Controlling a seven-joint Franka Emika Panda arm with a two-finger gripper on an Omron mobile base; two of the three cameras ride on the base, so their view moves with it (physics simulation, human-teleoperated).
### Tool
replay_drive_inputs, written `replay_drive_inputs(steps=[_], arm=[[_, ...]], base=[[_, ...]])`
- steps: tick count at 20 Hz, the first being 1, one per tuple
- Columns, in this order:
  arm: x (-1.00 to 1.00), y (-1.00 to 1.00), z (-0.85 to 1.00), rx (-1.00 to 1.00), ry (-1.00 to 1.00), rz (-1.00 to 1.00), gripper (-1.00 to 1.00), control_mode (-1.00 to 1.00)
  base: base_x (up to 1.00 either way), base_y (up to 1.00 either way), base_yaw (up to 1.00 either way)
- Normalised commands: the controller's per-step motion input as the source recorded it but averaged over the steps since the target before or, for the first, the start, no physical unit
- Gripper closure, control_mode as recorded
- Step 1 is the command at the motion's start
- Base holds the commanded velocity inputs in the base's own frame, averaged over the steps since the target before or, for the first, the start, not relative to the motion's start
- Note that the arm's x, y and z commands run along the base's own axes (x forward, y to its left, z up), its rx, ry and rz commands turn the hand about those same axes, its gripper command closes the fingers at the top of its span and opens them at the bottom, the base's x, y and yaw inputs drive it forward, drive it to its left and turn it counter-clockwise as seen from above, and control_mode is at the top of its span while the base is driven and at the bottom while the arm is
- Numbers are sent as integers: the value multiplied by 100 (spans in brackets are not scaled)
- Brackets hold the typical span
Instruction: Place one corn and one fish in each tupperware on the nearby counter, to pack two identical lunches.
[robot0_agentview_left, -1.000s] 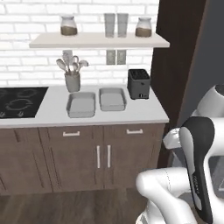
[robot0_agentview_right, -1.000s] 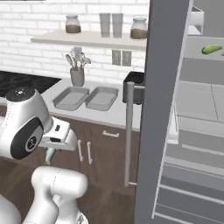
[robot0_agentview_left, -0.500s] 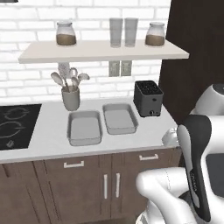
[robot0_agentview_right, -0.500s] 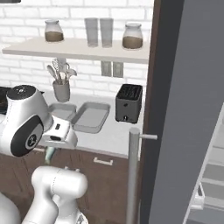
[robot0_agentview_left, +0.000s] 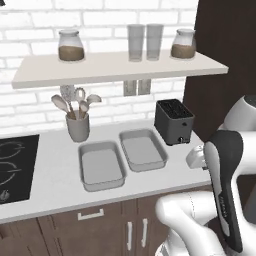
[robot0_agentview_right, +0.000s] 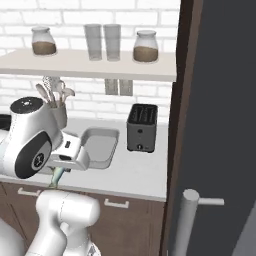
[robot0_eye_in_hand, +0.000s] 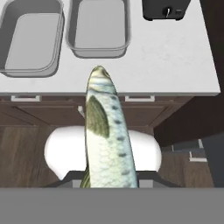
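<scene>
Left base view showed the utensil cup (robot0_agentview_left: 78, 126) at the left of the counter (robot0_agentview_left: 50, 172), then two tupperware trays (robot0_agentview_left: 101, 165) (robot0_agentview_left: 142, 149) side by side, then the toaster (robot0_agentview_left: 173, 121). Hand view showed the gripper (robot0_eye_in_hand: 109, 181) closed on the fish (robot0_eye_in_hand: 106, 135), held in front of the counter's edge, apart from both trays.

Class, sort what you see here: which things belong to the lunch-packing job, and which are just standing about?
Belong to the job:
- fish, held in the gripper
- two tupperware trays, both empty
- counter

Standing about:
- toaster
- utensil cup
- jars and glasses on the shelf
- hob
</scene>
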Motion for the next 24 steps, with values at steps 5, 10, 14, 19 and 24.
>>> replay_drive_inputs(steps=[5, 10, 14, 19, 24], arm=[[0, 0, 0, 0, 0, 0, 100, 100], [0, 0, 0, 0, 0, 0, 100, 100], [0, 0, 0, 0, 0, 0, 100, 100], [40, 0, -1, 0, 11, -1, 100, -100], [96, 0, -37, 0, 13, 0, 100, -100]], base=[[50, 53, -6], [89, 6, -3], [74, 0, -2], [23, 0, -1], [0, 0, 0]])
